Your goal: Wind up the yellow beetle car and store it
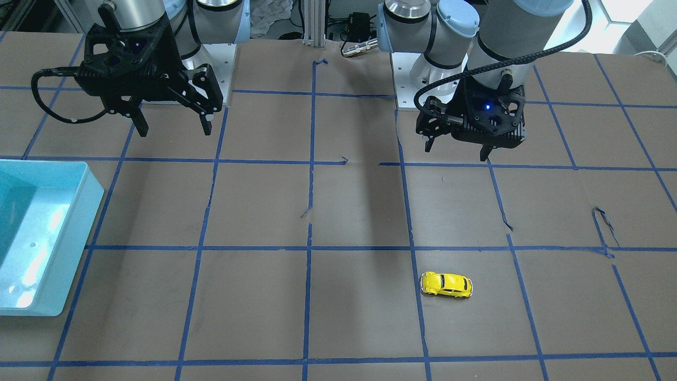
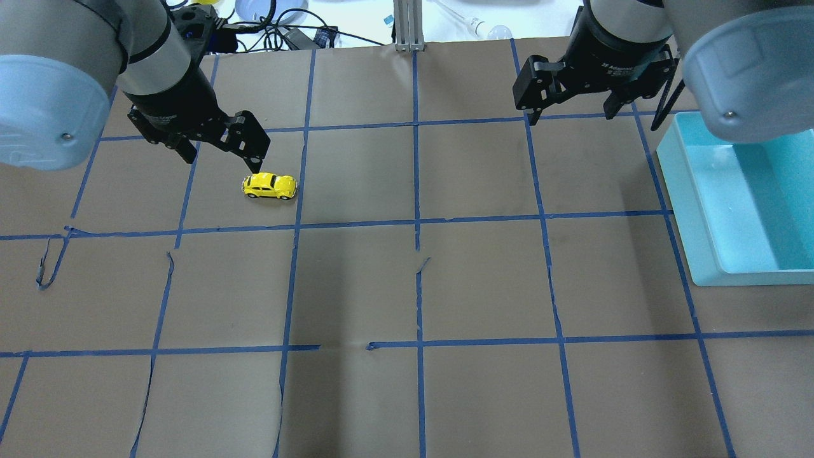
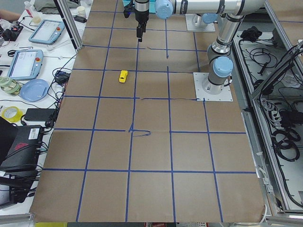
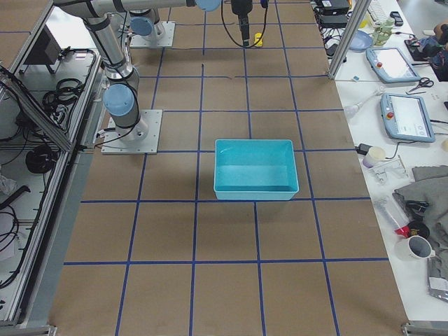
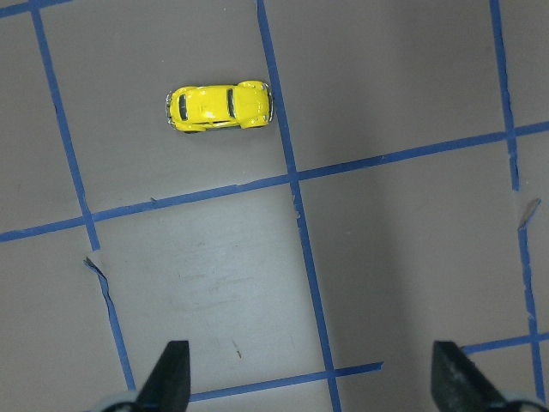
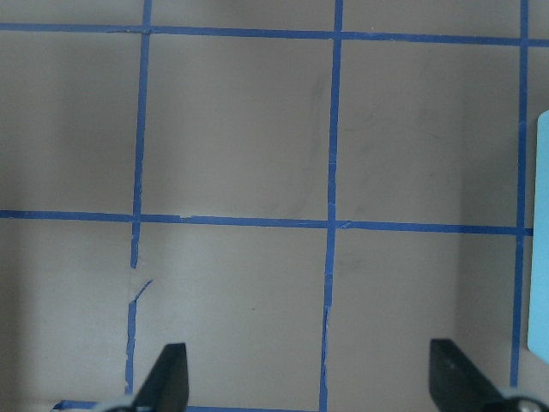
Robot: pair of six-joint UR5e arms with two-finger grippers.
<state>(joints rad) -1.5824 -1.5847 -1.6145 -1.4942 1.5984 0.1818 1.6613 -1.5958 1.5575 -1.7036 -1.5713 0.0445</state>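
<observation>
The yellow beetle car [image 1: 446,284] stands on its wheels on the brown table, alone in a taped square. It also shows in the overhead view [image 2: 269,186] and in the left wrist view [image 5: 219,105]. My left gripper [image 2: 222,159] hangs open and empty above the table, apart from the car and nearer the robot's base, as the front view [image 1: 457,151] shows. In the left wrist view the car lies ahead of the open fingertips [image 5: 171,369]. My right gripper [image 2: 572,114] is open and empty, raised over bare table beside the teal bin [image 2: 690,210].
The teal bin [image 1: 90,211] is empty and sits well in from the table's edges on my right side; its edge shows in the right wrist view [image 6: 542,232]. Blue tape lines grid the brown table [image 2: 413,286]. Operator gear lies on a side bench [image 3: 28,61].
</observation>
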